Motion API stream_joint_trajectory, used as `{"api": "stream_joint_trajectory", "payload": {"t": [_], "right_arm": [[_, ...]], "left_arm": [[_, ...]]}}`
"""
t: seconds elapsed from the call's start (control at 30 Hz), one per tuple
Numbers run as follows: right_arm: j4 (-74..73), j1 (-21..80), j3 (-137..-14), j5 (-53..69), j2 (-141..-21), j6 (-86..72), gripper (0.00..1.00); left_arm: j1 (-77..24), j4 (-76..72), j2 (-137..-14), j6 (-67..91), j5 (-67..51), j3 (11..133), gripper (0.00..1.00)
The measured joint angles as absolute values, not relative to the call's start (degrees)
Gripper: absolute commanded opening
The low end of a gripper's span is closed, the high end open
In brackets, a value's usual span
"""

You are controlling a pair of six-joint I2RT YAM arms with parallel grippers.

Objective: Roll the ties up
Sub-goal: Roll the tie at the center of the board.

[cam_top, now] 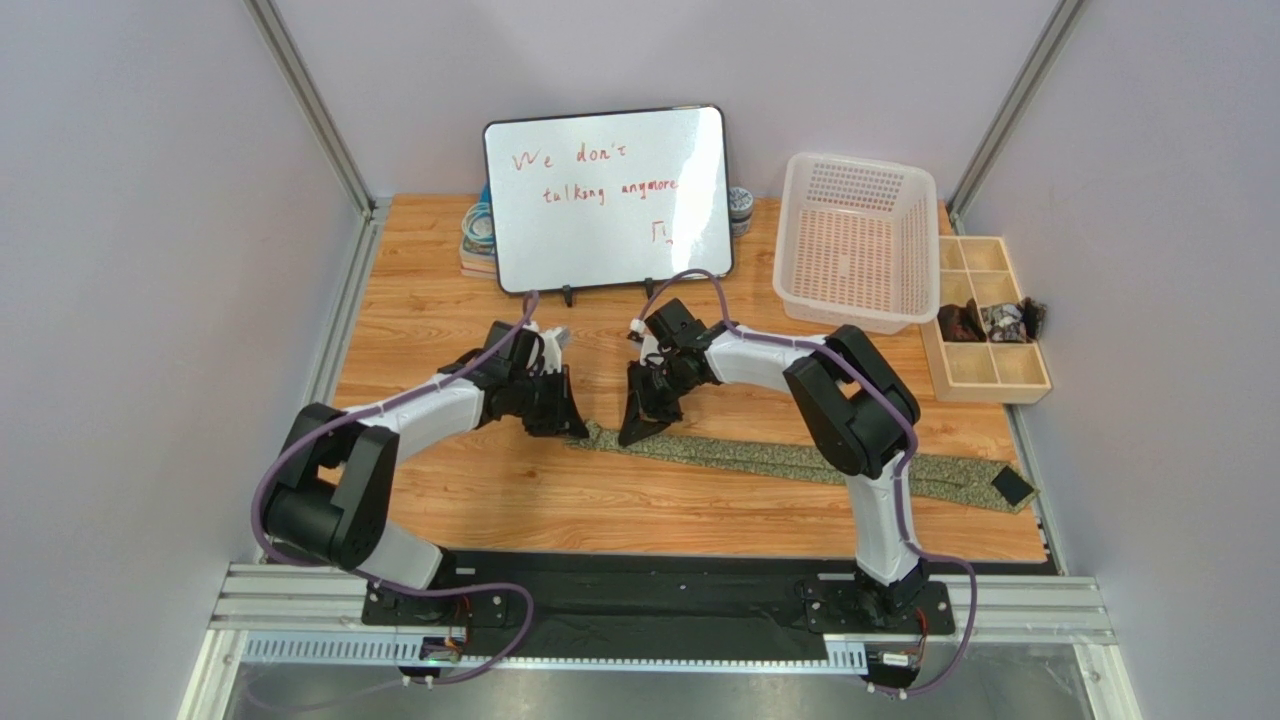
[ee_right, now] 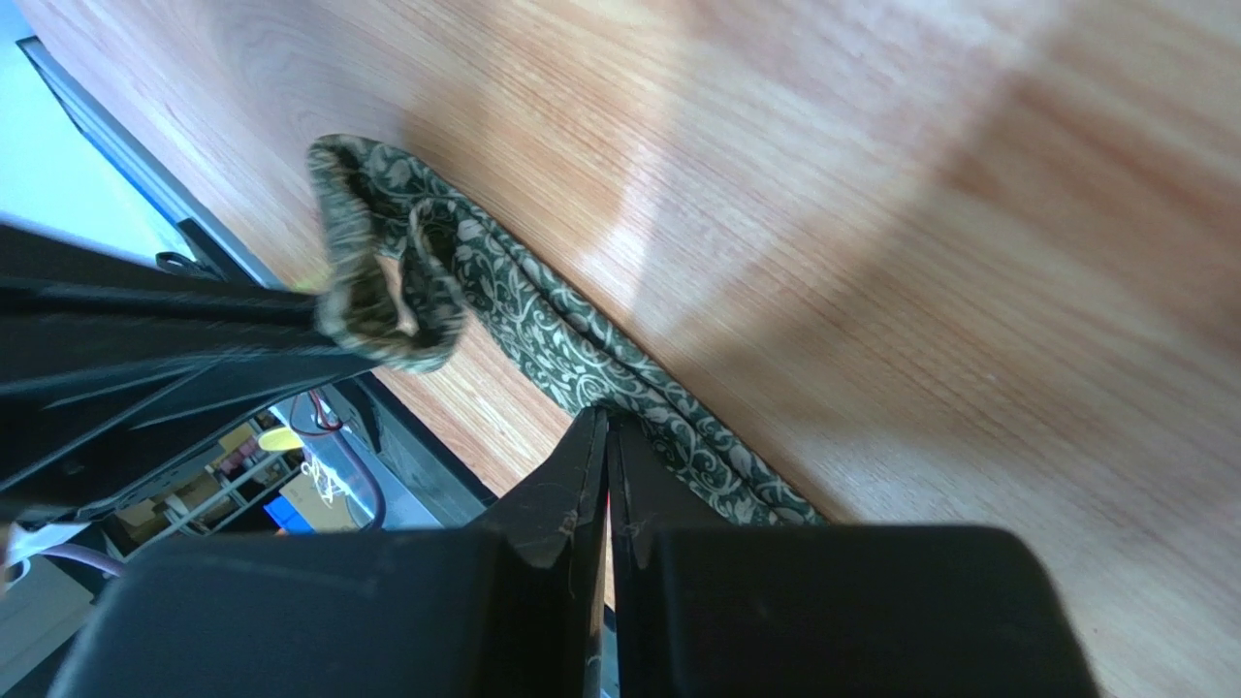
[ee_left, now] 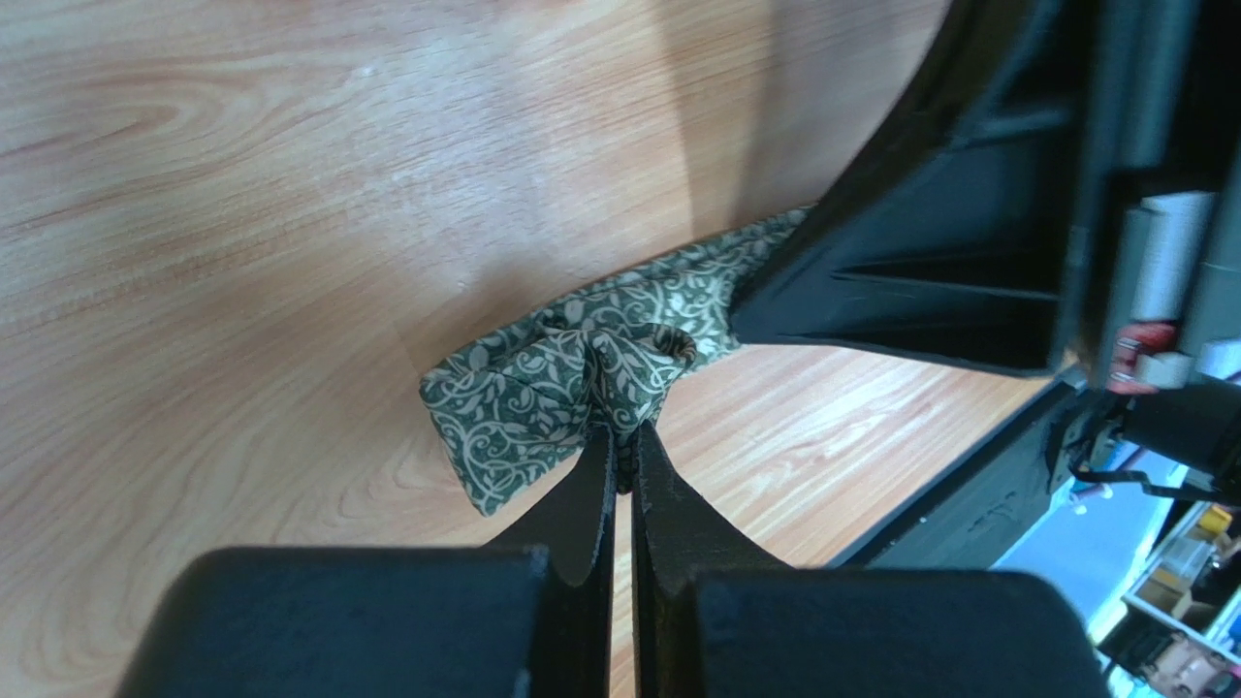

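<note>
Left wrist: left tool (ee_left: 631, 444) clenched on folded end of tie (ee_left: 525, 400), likely soft, limp; right tool (ee_right: 606, 429) clenched alongside; best pinched at fold

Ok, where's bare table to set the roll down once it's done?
Widest bare wood is the near strip between the tie and the front edge of the table. Also free: the left side, from the whiteboard to the wall. Crowded: back right, with basket and tray, and the centre, where left gripper and right gripper meet.
</note>
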State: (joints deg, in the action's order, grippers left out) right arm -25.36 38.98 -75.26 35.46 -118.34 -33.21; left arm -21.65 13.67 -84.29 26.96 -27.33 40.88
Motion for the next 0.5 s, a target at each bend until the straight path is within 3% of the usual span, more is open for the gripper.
{"api": "stream_joint_trajectory", "payload": {"t": [0.23,0.5], "right_arm": [[-18.96,38.98,-73.63,37.6,-118.24,-37.63,0.25],[-14.11,39.03,-73.43,39.59,-118.1,-43.59,0.3]], "left_arm": [[-21.69,12.6,-88.29,27.07,-27.05,40.91,0.0],[-21.69,11.99,-88.88,27.44,-27.66,41.01,0.0]]}}
